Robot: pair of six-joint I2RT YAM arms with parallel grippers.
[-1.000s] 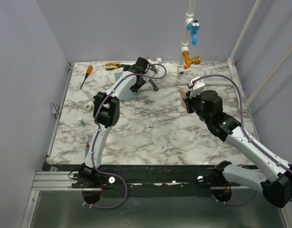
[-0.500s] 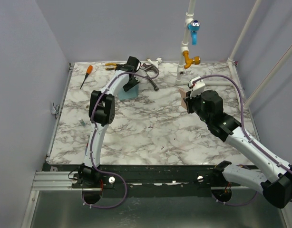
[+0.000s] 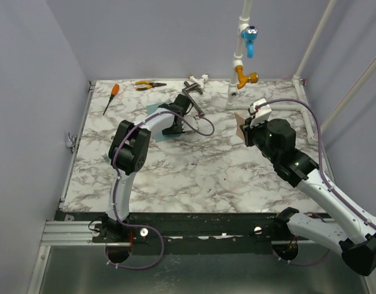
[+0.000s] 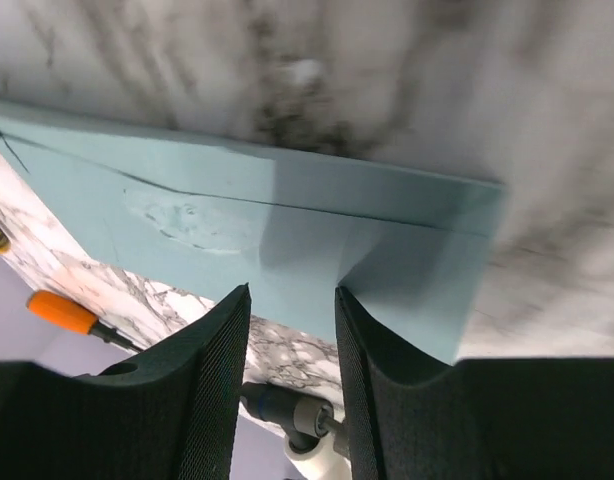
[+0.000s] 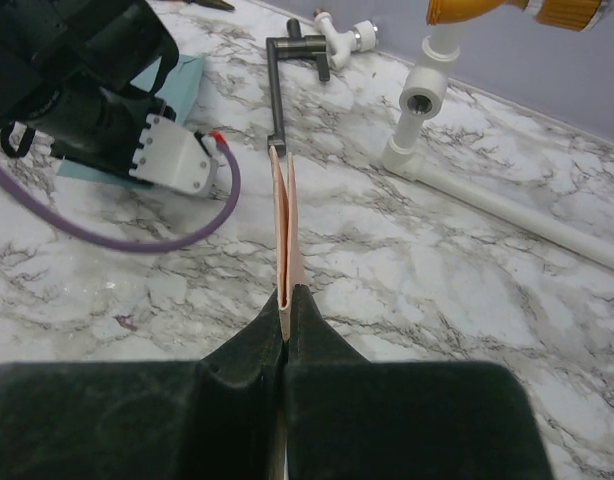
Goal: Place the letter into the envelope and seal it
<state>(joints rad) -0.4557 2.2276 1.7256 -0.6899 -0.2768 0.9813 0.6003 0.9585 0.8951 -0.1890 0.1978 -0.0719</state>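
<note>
Jaws apart on the left gripper [image 4: 292, 300], nothing pinched, sitting right at the edge of the envelope [image 4: 287, 210], which lies flat on the marble table [image 3: 194, 177] toward the far left. Jaws tight together on the right gripper [image 5: 287, 295], clamped on the letter [image 5: 285, 215], held upright on edge in the air, well apart from the envelope. Could easily go wrong from here: can't tell if the pocket is open at all, so might just butt the letter against a closed edge and crumple it, or shove the loose envelope along the table. Might also buckle the sheet with such a thin pinch. Can't spot any brand, label or readable writing anywhere
</note>
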